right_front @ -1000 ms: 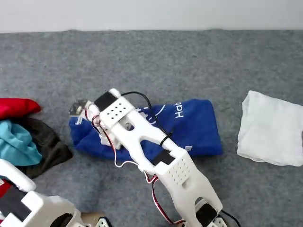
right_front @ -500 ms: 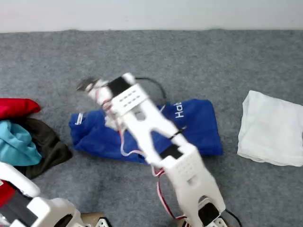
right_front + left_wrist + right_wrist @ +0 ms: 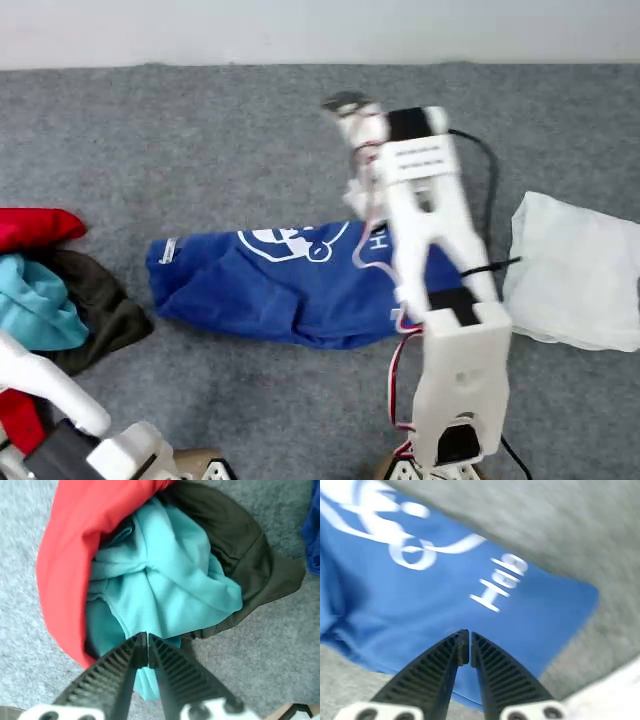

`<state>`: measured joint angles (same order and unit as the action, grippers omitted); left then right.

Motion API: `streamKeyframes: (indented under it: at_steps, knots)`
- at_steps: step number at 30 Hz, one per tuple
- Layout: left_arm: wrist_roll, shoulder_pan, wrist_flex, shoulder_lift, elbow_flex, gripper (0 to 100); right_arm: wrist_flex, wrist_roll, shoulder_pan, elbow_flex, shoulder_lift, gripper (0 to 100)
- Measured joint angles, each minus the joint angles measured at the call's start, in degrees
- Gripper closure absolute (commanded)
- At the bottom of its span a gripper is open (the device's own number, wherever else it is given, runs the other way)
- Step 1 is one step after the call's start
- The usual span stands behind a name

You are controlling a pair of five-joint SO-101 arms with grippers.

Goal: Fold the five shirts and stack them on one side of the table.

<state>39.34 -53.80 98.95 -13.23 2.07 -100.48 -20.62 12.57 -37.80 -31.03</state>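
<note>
Fingers, right [image 3: 445, 665]: pressed together, empty, above blue shirt [image 3: 290, 290], half-folded at middle of bench [image 3: 200, 140]. Fingers, left [image 3: 117, 672]: closed, empty, over shirt heap [image 3: 50, 290] (red, teal, dark). White shirt [image 3: 575, 275]: folded, right arm's side. Step: folding blue. Next, likely: open, grip an edge, fold across.

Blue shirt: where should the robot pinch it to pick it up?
Probably the corner of the blue shirt nearest the white shirt, coming down from above. It lies flat and thin there with a clean edge on the table, while the other end is bunched. The right gripper hangs over it, shut, so it would open first.
</note>
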Motion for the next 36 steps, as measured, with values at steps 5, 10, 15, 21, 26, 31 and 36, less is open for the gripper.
streamKeyframes:
  at_steps: [5, 10, 15, 21, 26, 31, 36]
  knots:
    - [0.0, 2.7, 0.0, -2.6, -0.2, 99, 0.0, 0.6, -4.2, 3.4, 0.9, 74.9]
    - [0.0, 3.8, 0.1, -4.6, -4.2, 99, 0.0, 3.4, -4.9, 13.5, 6.8, 74.9]
    - [0.0, 3.8, 0.2, -5.8, -6.9, 98, 5.4, 6.3, -8.0, 24.4, 9.3, 74.9]
    - [0.0, 3.8, 0.2, -6.0, -7.2, 98, 15.7, 8.2, -8.8, 34.9, 9.3, 74.9]
    - [-0.8, 3.8, 0.2, -6.0, -7.2, 98, 24.7, 10.7, -8.7, 40.8, 9.3, 75.0]
    - [-2.9, 5.7, 0.2, -6.0, -7.2, 98, 29.8, 13.0, -8.1, 44.6, 9.4, 75.2]
    - [-5.6, 9.8, 0.2, -6.0, -7.2, 98, 30.7, 13.0, -7.8, 44.7, 8.1, 90.5]
